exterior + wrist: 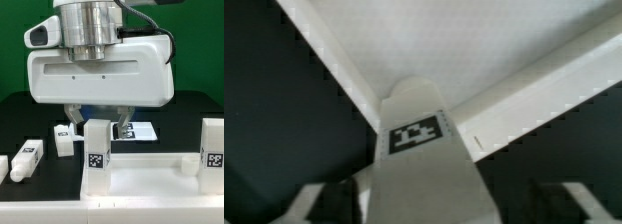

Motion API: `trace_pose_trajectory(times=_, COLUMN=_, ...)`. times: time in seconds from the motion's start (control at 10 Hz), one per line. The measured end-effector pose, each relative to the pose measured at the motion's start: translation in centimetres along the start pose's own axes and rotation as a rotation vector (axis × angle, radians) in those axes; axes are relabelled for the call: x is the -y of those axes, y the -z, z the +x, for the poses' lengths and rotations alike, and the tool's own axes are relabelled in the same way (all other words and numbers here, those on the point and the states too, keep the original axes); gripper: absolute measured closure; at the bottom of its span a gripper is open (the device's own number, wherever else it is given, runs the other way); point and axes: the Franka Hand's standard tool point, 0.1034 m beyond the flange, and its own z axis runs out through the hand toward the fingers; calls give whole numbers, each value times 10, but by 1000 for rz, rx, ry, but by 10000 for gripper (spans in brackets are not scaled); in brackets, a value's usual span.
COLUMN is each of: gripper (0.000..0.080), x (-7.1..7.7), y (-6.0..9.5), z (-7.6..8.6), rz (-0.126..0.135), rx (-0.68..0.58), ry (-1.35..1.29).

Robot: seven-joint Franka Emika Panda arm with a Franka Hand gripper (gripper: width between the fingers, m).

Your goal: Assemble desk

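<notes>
The gripper (99, 120) hangs over a square-sectioned white plastic leg (96, 150), which stands upright at the nine o'clock corner of the tabletop panel (150, 185) in the exterior view. Its grey fingers (122, 123) are spread, one on each side of the leg's top. The wrist view shows a gap beside the leg, so nothing is pinched. A black-and-white square tag (416, 135) sits on the leg's flat face. A second leg (213, 150) stands upright at the panel's three o'clock corner. The panel is smooth, white and raised at the rim. Loose legs (27, 158) lie on the black table (20, 110) toward nine o'clock.
</notes>
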Motion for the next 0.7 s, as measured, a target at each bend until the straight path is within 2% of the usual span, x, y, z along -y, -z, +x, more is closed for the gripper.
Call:
trace_pose_trajectory(times=0.1, gripper=485, x=-1, y=0, z=0, rz=-2, rx=0, ry=-4)
trace_pose_trajectory(times=0.3, gripper=512, x=-2, y=0, z=0, rz=-2, rx=0, ry=-181)
trace_pose_trajectory(times=0.5, gripper=512, x=-2, y=1, z=0, rz=6, rx=5, ry=-617)
trace_pose_trajectory(times=0.6, gripper=512, x=0, y=0, z=-2, rz=17, rx=20, ry=-772)
trace_pose_trajectory(times=0.7, gripper=512, x=-1, y=0, z=-2, rz=16, rx=35, ry=-846)
